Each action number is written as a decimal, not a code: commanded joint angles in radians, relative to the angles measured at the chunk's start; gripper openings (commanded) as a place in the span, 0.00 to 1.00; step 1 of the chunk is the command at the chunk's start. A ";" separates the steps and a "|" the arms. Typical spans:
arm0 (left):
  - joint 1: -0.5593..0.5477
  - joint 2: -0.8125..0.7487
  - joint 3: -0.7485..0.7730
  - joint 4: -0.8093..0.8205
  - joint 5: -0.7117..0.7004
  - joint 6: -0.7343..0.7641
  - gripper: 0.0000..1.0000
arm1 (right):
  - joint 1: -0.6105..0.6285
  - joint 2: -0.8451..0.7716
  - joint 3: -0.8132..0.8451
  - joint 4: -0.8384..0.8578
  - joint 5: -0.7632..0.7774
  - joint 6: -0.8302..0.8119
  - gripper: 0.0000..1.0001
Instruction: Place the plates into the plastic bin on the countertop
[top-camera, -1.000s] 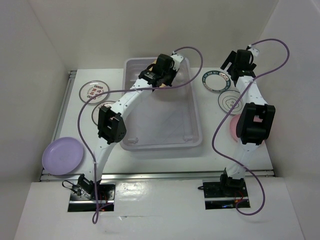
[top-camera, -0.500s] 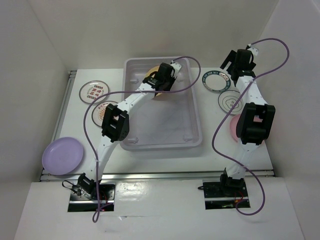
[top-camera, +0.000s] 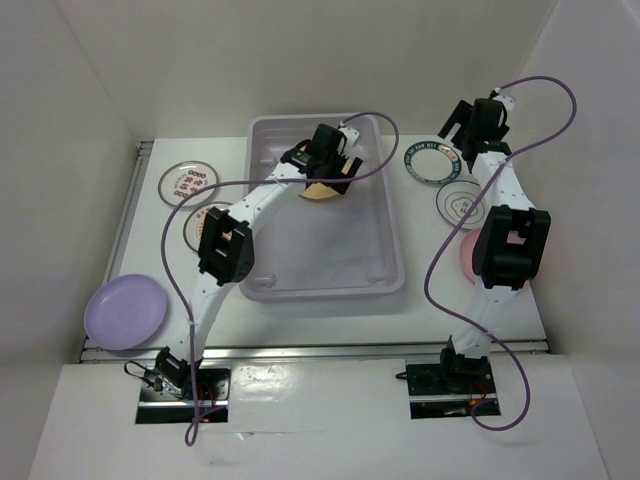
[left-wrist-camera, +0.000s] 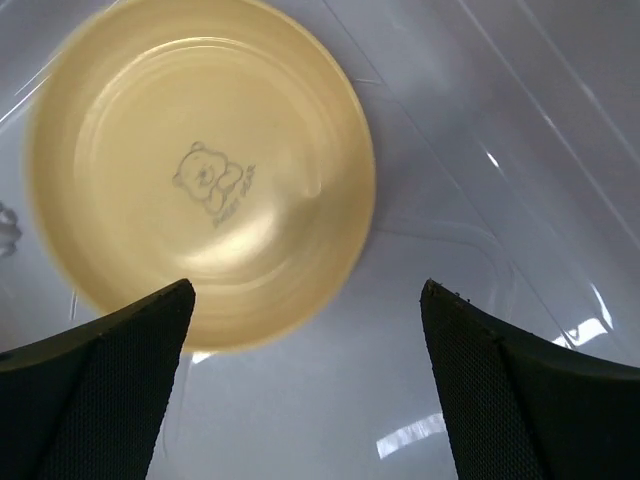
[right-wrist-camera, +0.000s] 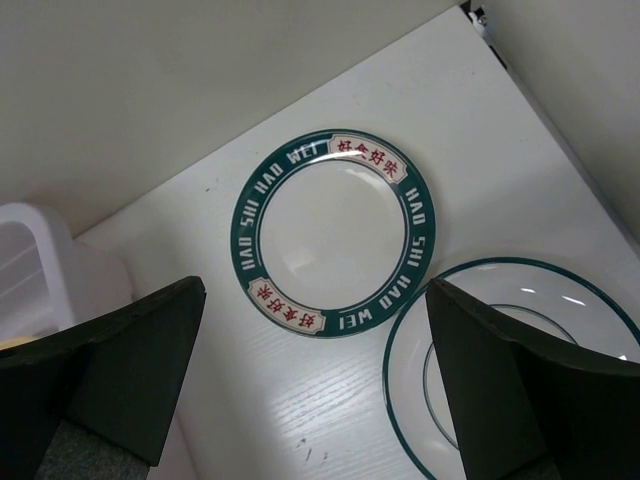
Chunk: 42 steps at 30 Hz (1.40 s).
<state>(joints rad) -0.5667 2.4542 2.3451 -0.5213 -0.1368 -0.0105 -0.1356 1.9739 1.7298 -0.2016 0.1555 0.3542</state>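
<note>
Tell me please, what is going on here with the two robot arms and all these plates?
The left gripper is open over the large translucent grey-lavender plastic bin. A yellow-orange round plate is inside the bin, free of the fingers. The right gripper, also open, hovers above a white plate with a dark-green rim on the white countertop, not touching it. Other plates wait outside the bin, among them a lavender plate and a pink plate.

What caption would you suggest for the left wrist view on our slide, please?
Open left gripper poised above the yellow plate inside the plastic bin.
</note>
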 joint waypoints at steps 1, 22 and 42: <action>0.002 -0.207 0.036 -0.084 0.084 -0.043 1.00 | -0.006 0.000 0.030 0.057 -0.042 -0.009 1.00; 0.355 -1.267 -1.073 -0.551 -0.330 -0.868 0.87 | -0.006 0.022 0.019 0.097 -0.194 0.019 1.00; 0.683 -1.112 -1.367 -0.270 -0.340 -0.813 0.67 | -0.006 0.080 0.001 0.126 -0.272 0.046 1.00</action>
<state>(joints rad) 0.1020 1.3323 0.9321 -0.8101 -0.3729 -0.8589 -0.1356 2.0712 1.7153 -0.1215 -0.1211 0.3908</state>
